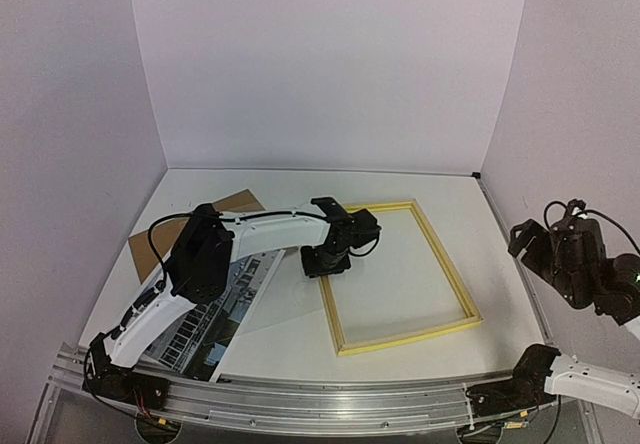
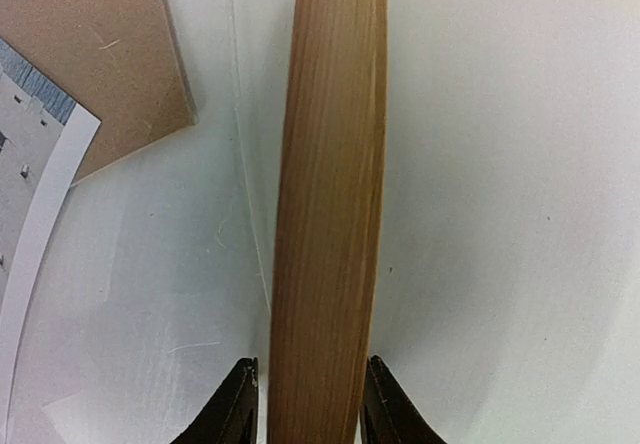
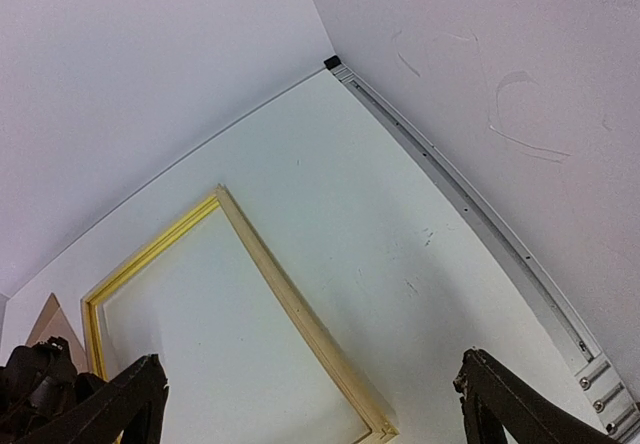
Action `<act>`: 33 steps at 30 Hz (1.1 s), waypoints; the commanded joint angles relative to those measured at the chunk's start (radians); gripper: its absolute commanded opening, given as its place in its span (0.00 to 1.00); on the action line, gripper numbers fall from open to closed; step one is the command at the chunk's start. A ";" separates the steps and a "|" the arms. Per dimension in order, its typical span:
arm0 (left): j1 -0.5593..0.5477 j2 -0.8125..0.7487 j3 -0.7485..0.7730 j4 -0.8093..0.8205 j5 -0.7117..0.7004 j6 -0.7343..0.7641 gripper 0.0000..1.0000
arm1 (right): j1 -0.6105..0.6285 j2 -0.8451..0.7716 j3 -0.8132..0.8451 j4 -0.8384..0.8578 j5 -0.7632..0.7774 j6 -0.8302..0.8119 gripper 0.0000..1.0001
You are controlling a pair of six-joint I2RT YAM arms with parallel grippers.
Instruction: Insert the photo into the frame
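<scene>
From above, we see a white worktop (image 1: 400, 189) closed in by three plain pale walls, with an aluminium rail (image 1: 330, 394) along its near edge. On it we count one frame (image 1: 410, 335), one photo (image 1: 200, 339) and one brown board (image 1: 240, 204). There are two arms, each with one tool. The frame lies flat right of the middle, its thin border yellow, and bare worktop shows through it. The photo lies flat at the left, apart from the frame and partly under the left arm. Its far end overlaps the board. The left tool (image 1: 325, 264) points down onto the frame's left rail. The right tool (image 1: 530, 249) hangs in the air at the right edge, well apart from everything on the worktop.

In the left wrist view, one pale wood rail of the frame runs straight up the picture. The tool's two dark fingers (image 2: 240, 404) stand one on each side of it at the bottom. We cannot tell whether they press the wood or only stand beside it. At the upper left, a corner of the board lies on the worktop, with the white-bordered edge of the photo below it.

In the right wrist view, its two fingers (image 3: 120, 404) stand wide apart with nothing between them, off to the right of the frame. A metal strip (image 3: 480, 214) runs along the foot of the right wall.
</scene>
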 commanded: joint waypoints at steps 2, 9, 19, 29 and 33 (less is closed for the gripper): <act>-0.008 0.062 -0.068 0.055 0.114 0.003 0.35 | 0.001 -0.028 -0.010 0.000 -0.015 0.007 0.98; -0.013 0.029 -0.091 0.158 0.162 0.052 0.39 | 0.001 -0.012 -0.001 -0.001 -0.030 -0.015 0.98; -0.027 0.001 -0.127 0.403 0.278 0.064 0.43 | 0.001 -0.002 0.011 0.000 -0.054 -0.032 0.98; -0.029 0.014 -0.122 0.445 0.288 0.046 0.44 | 0.000 0.057 0.010 0.000 -0.152 -0.107 0.98; -0.029 -0.031 -0.154 0.437 0.253 0.055 0.51 | 0.001 0.157 0.030 0.000 -0.194 -0.115 0.98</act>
